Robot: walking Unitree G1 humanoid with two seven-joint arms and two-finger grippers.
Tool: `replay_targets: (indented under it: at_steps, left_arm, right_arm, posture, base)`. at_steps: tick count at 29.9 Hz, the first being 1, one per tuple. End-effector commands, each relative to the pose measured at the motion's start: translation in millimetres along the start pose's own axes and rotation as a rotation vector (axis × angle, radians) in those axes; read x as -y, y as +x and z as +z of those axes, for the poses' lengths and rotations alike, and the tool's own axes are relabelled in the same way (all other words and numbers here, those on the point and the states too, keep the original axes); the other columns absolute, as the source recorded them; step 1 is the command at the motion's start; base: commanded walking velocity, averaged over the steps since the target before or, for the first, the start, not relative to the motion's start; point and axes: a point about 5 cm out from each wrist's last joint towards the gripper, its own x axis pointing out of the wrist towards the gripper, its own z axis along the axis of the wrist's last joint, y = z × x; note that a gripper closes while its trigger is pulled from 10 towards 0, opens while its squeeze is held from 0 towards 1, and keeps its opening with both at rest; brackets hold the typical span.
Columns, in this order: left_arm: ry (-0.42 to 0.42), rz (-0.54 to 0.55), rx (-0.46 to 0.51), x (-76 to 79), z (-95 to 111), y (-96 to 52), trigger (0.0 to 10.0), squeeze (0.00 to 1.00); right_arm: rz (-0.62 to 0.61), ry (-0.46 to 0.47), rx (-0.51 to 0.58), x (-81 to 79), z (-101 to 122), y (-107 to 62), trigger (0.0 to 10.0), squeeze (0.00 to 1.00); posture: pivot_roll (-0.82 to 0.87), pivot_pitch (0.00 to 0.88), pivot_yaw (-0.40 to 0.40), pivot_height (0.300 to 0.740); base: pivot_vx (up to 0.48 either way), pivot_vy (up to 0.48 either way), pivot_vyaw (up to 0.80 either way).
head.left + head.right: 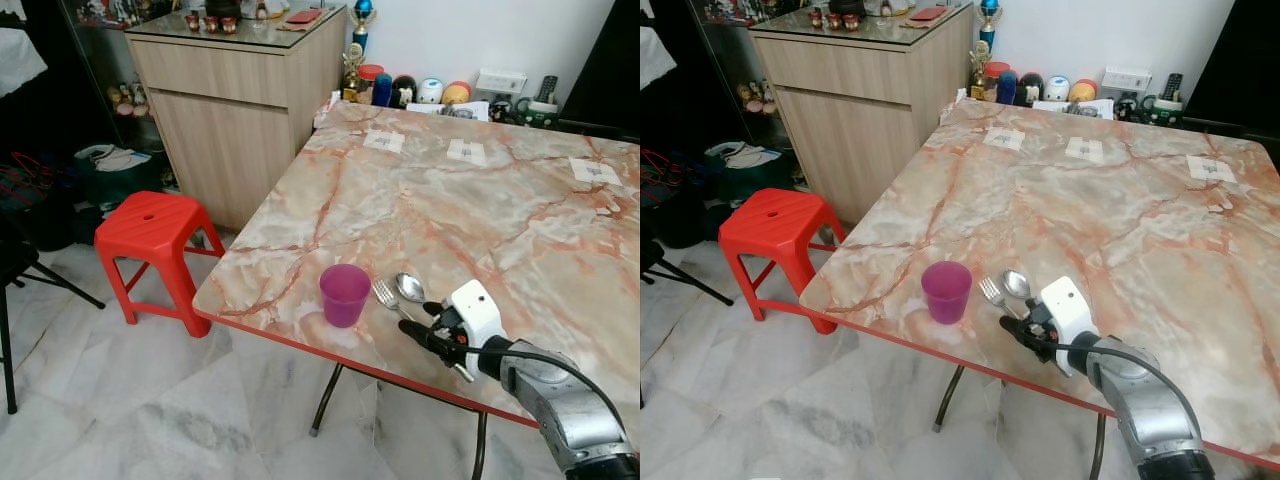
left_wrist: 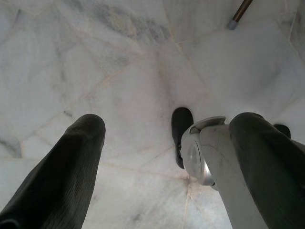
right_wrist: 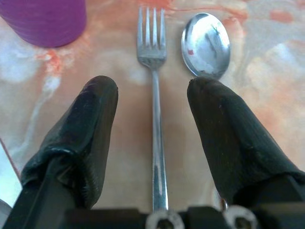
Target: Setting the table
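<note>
A purple cup (image 1: 344,294) stands near the front edge of the marble table (image 1: 480,210). Just right of it a steel fork (image 1: 386,297) and a steel spoon (image 1: 410,287) lie side by side. My right gripper (image 1: 428,325) hovers low over their handles, open. In the right wrist view the fork (image 3: 155,109) runs between the two black fingers (image 3: 90,129), untouched, with the spoon (image 3: 206,44) beyond one fingertip and the cup (image 3: 45,19) at the corner. My left gripper (image 2: 167,138) hangs open over the floor.
A red plastic stool (image 1: 150,235) stands left of the table. A wooden cabinet (image 1: 235,100) sits behind it. Paper squares (image 1: 466,151) lie on the far half of the table, small items line the wall (image 1: 430,92), and the floor (image 1: 150,410) is pale marble.
</note>
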Motion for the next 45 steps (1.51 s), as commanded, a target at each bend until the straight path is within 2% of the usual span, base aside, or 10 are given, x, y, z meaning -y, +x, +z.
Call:
replay_targets:
  at_steps: [1,20,21,22,23,32,45]
  left_arm:
    - [0.006,-0.001,-0.030,-1.9,-5,-1.2,10.0,0.00]
    - [0.009,-0.008,-0.028,0.0,-4,-0.7,10.0,0.00]
    - [0.008,-0.008,-0.028,0.0,-4,-0.8,10.0,0.00]
    - [0.008,-0.008,-0.028,0.0,-4,-0.8,10.0,0.00]
    - [0.007,-0.008,-0.028,0.1,-5,-1.1,10.0,0.00]
    - [0.009,-0.009,-0.030,-0.5,-7,-1.9,10.0,0.00]
    - [0.010,-0.008,-0.030,-1.6,-6,-1.8,10.0,0.00]
  right_arm:
    - [-0.007,0.007,-0.018,2.3,-1,1.4,10.0,0.00]
    - [0.004,0.044,-0.029,-8.0,-7,16.2,10.0,0.00]
    - [0.010,0.049,-0.025,-9.5,-7,17.0,7.2,0.00]
    - [0.015,0.051,-0.022,-11.1,-7,18.3,4.8,0.00]
    - [0.016,0.046,-0.025,-13.3,-7,20.4,10.0,0.00]
    - [0.016,0.045,-0.026,-16.4,-7,26.5,10.0,0.00]
    - [-0.013,0.031,-0.018,-12.6,-2,36.3,10.0,0.00]
  posture:
    - [0.03,0.095,0.007,0.740]
    - [0.03,0.098,0.006,0.740]
    - [0.04,0.100,0.006,0.740]
    - [0.04,0.100,0.006,0.740]
    - [0.04,0.100,0.006,0.740]
    - [0.04,0.101,0.008,0.740]
    - [0.04,0.100,0.009,0.740]
  base:
    - [0.000,0.000,0.00]
    - [0.000,0.000,0.00]
    - [0.000,0.000,0.00]
    - [0.000,0.000,0.00]
    - [0.000,0.000,0.00]
    - [0.000,0.000,0.00]
    - [0.000,0.000,0.00]
